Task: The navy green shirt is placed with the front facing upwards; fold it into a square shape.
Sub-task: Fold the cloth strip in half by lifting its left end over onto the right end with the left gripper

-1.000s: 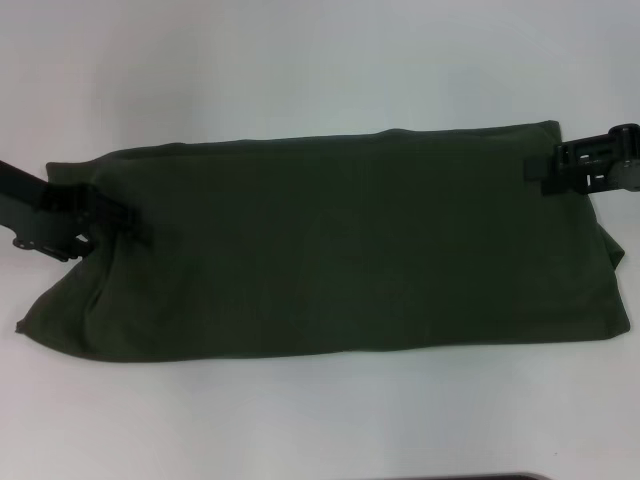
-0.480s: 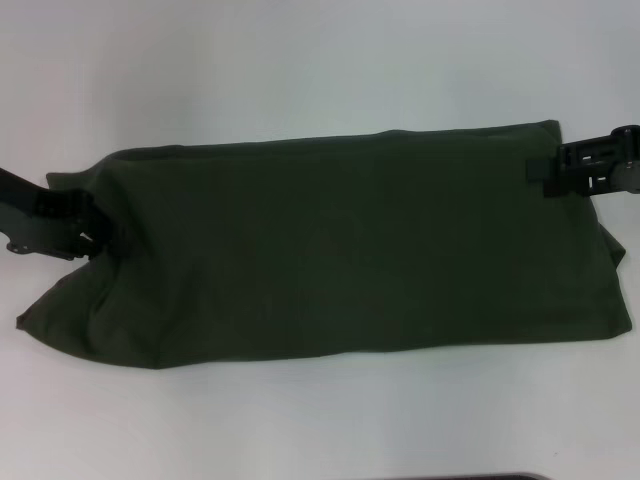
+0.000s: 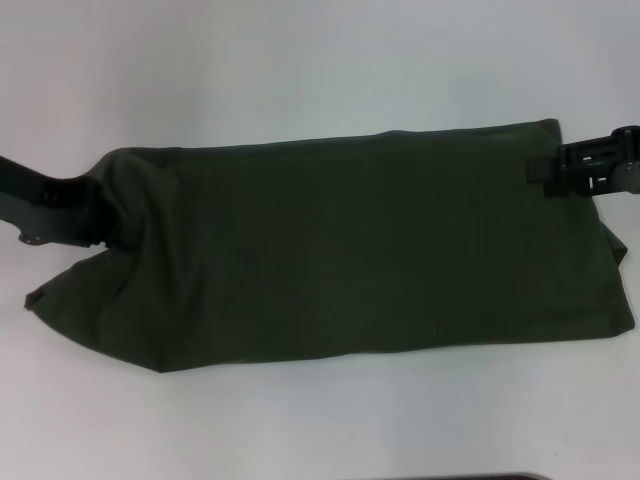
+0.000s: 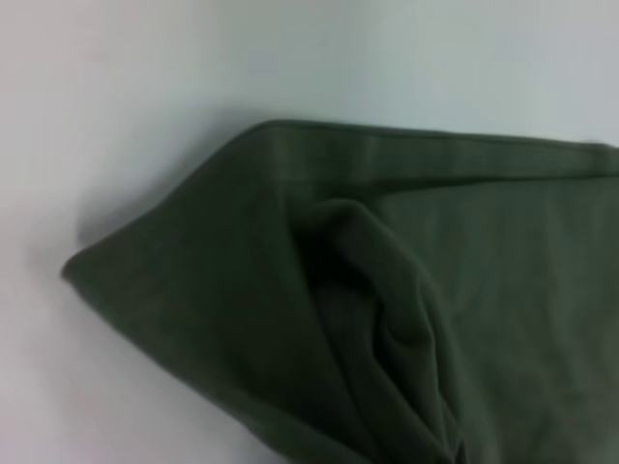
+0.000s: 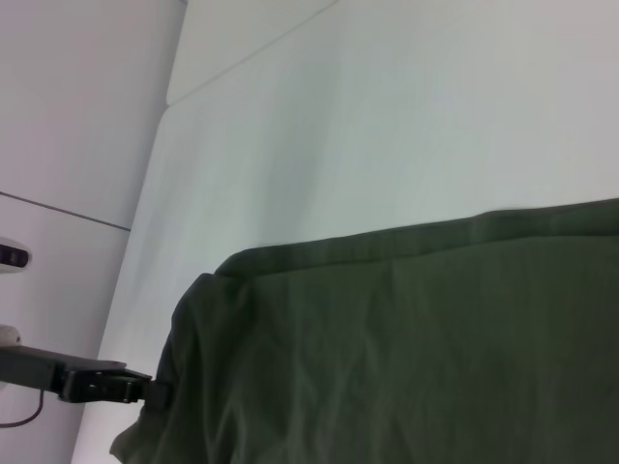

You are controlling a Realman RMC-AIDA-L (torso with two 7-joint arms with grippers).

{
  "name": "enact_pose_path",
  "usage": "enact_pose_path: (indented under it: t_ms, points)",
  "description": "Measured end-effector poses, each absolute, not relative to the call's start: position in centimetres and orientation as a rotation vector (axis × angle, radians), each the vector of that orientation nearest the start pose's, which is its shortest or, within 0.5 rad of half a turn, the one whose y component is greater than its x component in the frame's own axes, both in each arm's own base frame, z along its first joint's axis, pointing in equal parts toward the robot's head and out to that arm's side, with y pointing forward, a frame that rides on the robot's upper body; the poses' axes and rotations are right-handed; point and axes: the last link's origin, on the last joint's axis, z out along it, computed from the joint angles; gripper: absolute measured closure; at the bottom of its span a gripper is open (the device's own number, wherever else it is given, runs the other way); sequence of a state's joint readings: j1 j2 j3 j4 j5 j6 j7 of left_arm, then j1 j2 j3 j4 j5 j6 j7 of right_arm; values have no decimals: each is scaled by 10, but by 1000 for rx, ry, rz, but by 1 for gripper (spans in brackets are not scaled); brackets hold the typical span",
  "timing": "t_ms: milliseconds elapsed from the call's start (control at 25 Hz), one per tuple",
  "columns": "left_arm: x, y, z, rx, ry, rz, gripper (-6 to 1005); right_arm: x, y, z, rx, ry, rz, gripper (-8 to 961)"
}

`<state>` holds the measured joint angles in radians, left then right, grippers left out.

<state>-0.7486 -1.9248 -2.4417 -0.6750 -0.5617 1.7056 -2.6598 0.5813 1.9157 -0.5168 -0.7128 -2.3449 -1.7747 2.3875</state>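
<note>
The navy green shirt point(image 3: 350, 250) lies on the white table as a long dark green band, plain side up, with no lettering showing. My left gripper point(image 3: 92, 205) is at the band's left end, shut on the cloth. That end is gathered and raised, with a bunched ridge of the shirt point(image 4: 387, 309) running up toward the wrist camera. My right gripper point(image 3: 548, 176) rests at the band's upper right corner. The right wrist view looks along the shirt point(image 5: 416, 348) to the left gripper point(image 5: 106, 385) at its far end.
The white table point(image 3: 300, 70) surrounds the shirt on every side. A dark edge point(image 3: 470, 477) shows at the bottom of the head view. A pale wall panel point(image 5: 68, 97) stands beyond the table's far side in the right wrist view.
My left gripper closed on the left end and rose slightly. The shirt's upper left corner and lower left tip shifted inward. The right arm stayed still.
</note>
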Motion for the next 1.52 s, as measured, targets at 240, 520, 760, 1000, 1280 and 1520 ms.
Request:
enact_pose_path:
  t_ms: [240, 520, 760, 1000, 1280, 1520]
  points:
    - [-271, 353, 48, -2266, -2104, 79, 962, 296, 326, 75, -2343, 1958, 446, 308]
    - [-271, 353, 53, -2277, -2099, 34, 961, 296, 326, 75, -2342, 1959, 448, 308]
    - [-272, 354, 59, -2279, -2088, 0, 962, 296, 326, 75, -2341, 1960, 450, 309]
    - [-274, 355, 64, -2277, -2080, 2, 961, 296, 326, 75, -2340, 1961, 451, 307]
    - [-280, 357, 74, -2228, -2075, -5, 962, 296, 326, 75, -2340, 1961, 450, 309]
    - [-286, 360, 85, -2189, -2060, -4, 962, 296, 326, 75, -2340, 1962, 450, 307]
